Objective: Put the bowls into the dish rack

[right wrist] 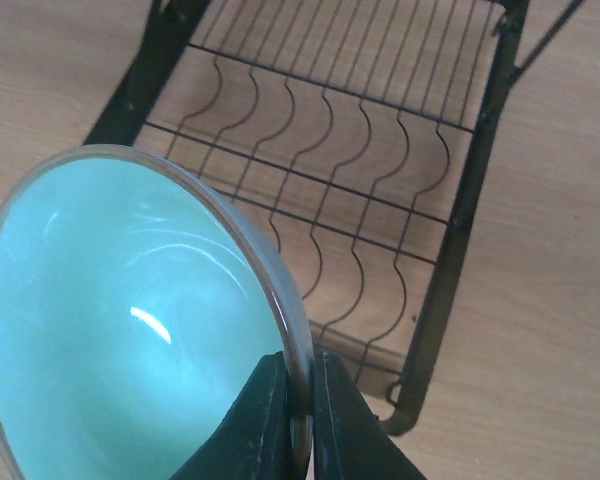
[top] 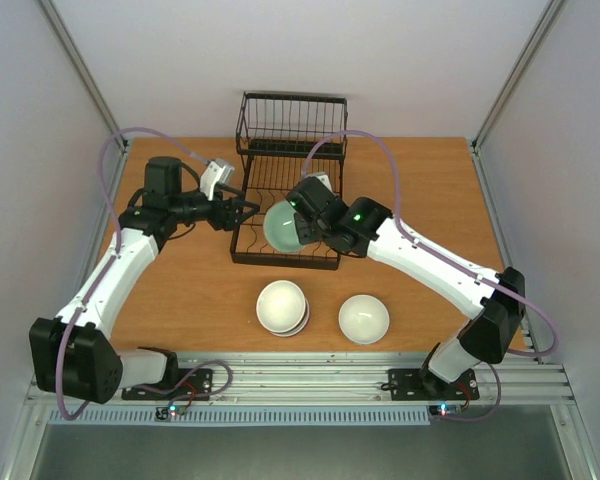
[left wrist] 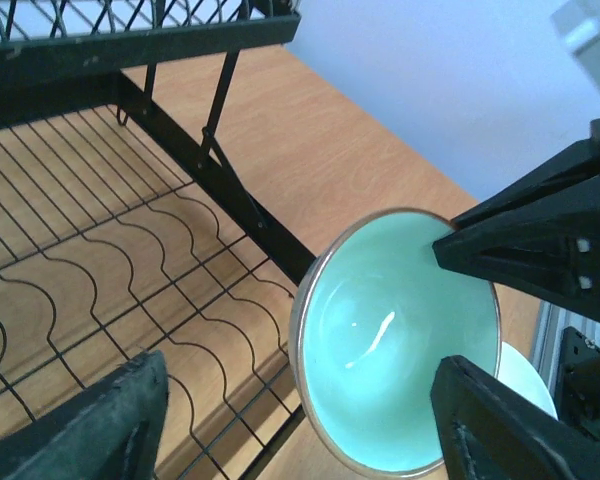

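Bowls, overhead: a mint bowl (top: 280, 228) hangs tilted over the near end of the dish rack (top: 290, 150), its rim pinched in the right gripper (top: 300, 228). A white stack (top: 282, 306), which looks like two nested, and a single white bowl (top: 364, 319) sit on the table (top: 180, 290), well behind those jaws toward the arm bases.
Progress, overhead: no bowl rests in the rack that I can see. I'd judge the first placement is the step in hand, with the white ones all left.
Left gripper, overhead: the left gripper (top: 242, 210) is at the rack's left edge, jaws spread, nothing between them.
Left wrist: its own fingers (left wrist: 105, 425) are wide apart and bare. Ahead of them the mint bowl (left wrist: 395, 340) stands on edge above the rack's corner, with the right gripper (left wrist: 520, 245) biting it from the far side.
Right wrist: the right gripper (right wrist: 300, 415) is clenched on the rim, one finger inside and one outside. The rack's tray (right wrist: 380, 180) lies beyond and below the jaws, bare.
Materials: the bowl is glossy glazed ceramic, round, with a thin grey lip. The rack is thin black wire, with wavy cross-rods in the tray. The tabletop is wood-grain.
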You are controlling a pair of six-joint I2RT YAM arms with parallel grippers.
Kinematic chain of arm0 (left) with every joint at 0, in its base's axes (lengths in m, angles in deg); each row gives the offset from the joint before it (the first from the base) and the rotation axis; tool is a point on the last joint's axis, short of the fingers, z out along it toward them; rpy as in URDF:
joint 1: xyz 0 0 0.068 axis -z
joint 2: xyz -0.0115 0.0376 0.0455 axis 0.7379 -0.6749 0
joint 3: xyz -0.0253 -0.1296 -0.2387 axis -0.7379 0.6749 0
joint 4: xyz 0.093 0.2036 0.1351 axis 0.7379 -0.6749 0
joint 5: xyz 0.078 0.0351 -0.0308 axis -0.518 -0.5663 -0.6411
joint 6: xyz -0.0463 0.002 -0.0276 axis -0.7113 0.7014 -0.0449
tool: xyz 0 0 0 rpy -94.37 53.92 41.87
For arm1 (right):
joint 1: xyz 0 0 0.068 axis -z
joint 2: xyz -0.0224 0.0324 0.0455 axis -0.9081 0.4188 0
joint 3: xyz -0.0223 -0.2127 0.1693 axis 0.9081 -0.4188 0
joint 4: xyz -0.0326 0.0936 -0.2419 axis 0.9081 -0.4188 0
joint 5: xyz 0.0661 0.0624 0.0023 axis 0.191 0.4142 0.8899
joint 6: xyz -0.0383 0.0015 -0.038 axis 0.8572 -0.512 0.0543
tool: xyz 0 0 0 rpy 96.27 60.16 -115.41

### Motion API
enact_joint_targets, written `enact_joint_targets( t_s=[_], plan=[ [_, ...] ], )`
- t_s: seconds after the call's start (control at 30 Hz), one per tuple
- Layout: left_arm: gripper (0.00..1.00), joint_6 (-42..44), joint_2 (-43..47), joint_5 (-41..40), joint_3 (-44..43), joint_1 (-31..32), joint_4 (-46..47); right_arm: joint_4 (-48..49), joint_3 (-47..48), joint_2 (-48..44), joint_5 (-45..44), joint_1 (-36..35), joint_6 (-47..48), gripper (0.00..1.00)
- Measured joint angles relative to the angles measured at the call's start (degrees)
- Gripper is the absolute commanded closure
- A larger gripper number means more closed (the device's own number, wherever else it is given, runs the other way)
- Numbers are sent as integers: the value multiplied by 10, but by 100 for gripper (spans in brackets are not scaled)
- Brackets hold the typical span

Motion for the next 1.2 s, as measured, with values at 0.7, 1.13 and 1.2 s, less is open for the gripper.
enact_joint_targets(
  t_s=[0.7,1.13,1.2],
  plan=[
    [100,-5,-50,-49,22,5,-23,103,29,33,88,-5,41,99],
    [100,14,-70,-52,22,2,-40,135,10,44,102,-3,50,35],
    [100,30,-72,-28,23,2,-50,186,-37,18,120,-2,64,27]
  ],
)
